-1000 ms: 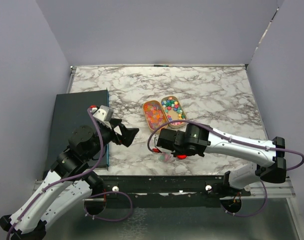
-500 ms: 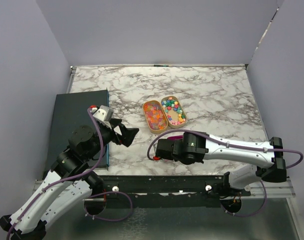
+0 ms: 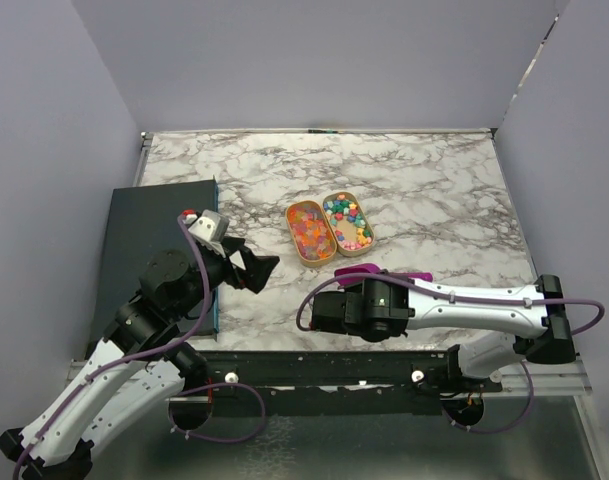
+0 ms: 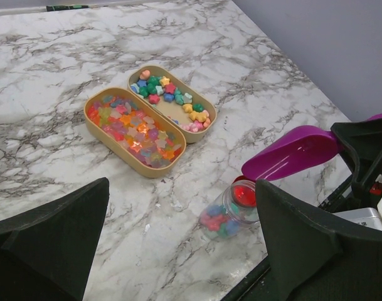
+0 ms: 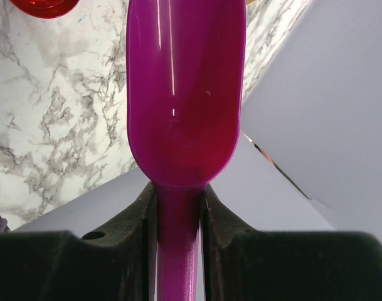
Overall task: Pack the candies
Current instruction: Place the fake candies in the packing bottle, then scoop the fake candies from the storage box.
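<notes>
Marble table (image 3: 434,180). Most candies (image 4: 137,128) sit in two oval trays (image 4: 86,113), with a few in the tipped jar (image 4: 225,213). They look tiny, light, loose and prone to rolling: scoop, don't pinch. Right gripper (image 5: 178,207) clamps the purple scoop (image 5: 184,94) by its handle. Left gripper (image 4: 178,235) is wide open and empty.

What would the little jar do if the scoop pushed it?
The jar looks round and seems to lie on its side, so it would probably roll. It sits near the table edge, so it might drop off. Being small, it's likely light.
</notes>
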`<move>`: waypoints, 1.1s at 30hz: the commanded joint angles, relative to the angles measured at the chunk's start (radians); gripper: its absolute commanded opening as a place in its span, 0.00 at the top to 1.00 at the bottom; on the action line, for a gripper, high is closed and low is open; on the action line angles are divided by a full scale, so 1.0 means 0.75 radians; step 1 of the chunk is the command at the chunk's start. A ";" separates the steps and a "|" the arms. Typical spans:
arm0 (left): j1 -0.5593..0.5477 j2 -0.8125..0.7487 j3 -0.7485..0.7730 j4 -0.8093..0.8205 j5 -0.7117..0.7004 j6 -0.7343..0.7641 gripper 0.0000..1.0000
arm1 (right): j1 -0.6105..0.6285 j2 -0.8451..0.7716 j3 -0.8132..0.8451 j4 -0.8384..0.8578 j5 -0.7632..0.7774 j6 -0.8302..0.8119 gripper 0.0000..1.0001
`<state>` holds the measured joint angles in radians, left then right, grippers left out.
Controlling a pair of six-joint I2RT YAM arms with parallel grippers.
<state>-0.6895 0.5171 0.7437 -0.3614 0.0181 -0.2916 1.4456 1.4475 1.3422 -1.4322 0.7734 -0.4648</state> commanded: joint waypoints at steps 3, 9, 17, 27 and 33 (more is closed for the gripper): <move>-0.003 0.017 -0.016 0.012 0.004 -0.002 0.01 | 0.009 -0.083 0.039 0.140 0.065 -0.006 0.99; -0.003 0.044 -0.016 0.022 0.070 -0.006 0.01 | 0.008 -0.236 -0.022 0.402 -0.099 -0.010 0.99; -0.003 0.089 -0.031 0.085 0.279 -0.008 0.01 | -0.008 -0.438 -0.172 0.735 -0.279 -0.017 0.99; -0.003 0.130 -0.043 0.132 0.387 -0.020 0.01 | -0.025 -0.569 -0.335 1.006 -0.419 -0.030 0.99; -0.003 0.153 -0.045 0.131 0.371 -0.023 0.01 | -0.025 -0.652 -0.393 1.104 -0.480 -0.029 0.99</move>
<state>-0.6895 0.6235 0.7238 -0.2844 0.2729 -0.2993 1.4315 1.0096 1.0695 -0.7166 0.4732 -0.4805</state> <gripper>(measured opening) 0.991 0.261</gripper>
